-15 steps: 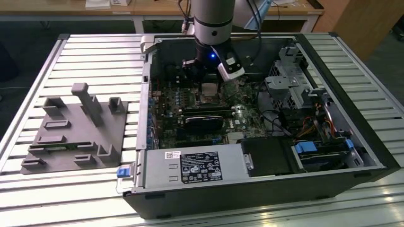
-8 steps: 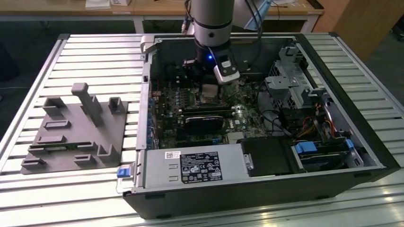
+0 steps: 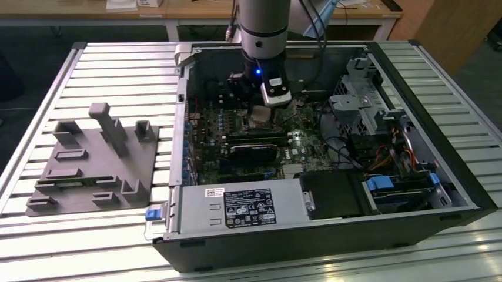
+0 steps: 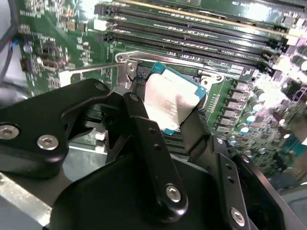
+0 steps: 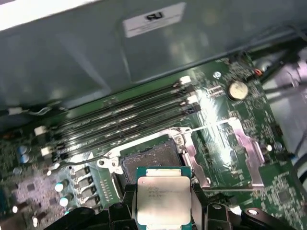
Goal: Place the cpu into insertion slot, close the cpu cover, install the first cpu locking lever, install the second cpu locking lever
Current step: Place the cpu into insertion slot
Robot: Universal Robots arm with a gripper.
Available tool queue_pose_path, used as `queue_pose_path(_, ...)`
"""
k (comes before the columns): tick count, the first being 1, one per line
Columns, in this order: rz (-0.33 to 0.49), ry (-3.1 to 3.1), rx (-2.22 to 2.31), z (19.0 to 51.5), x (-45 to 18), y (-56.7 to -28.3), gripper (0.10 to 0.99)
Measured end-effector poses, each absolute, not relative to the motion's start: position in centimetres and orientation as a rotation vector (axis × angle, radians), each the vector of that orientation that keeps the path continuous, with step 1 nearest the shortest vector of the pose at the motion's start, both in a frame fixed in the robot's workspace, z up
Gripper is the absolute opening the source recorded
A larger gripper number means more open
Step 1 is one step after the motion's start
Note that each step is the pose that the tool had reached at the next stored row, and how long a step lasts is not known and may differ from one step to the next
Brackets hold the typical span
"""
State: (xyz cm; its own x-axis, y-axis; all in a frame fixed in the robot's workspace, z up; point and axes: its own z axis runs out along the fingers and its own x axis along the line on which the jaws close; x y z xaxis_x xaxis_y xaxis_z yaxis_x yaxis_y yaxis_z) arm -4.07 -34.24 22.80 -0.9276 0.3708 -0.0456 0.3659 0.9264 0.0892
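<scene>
A robot arm [image 3: 263,29] reaches down into an open computer case [image 3: 408,194]. The case lies on its side on a bench [image 3: 117,64] made of metal slats. On the exterior view's left, a grey block [image 3: 94,164] with pegs and pockets sits on the bench, apart from the case.

The gripper [image 3: 263,111] hangs over the far part of the green circuit board [image 3: 259,158] inside the case. In both wrist views, its two black fingers [image 5: 128,203] pinch the cpu [image 5: 163,194] from two sides and hold it tight. The cpu [image 4: 168,103] is a small flat square with a silvery top and a green edge.

The cpu is not in the insertion slot [image 5: 151,157] yet. It is held just beside the slot and looks to be a little above it. The slot is bare, with a dark middle and a silvery rim. The cpu cover [image 5: 225,153] is flipped open and lies on the board right next to the slot.

Long black memory slots [image 5: 124,120] run side by side just past the insertion slot. A round battery [image 5: 235,88] sits near the cover.
</scene>
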Motion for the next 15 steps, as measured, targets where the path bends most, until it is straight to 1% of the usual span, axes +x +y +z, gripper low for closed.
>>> queue_pose_path(15, 0.108, 2.907, 0.98, 22.49, -4.07, -34.24, 0.537)
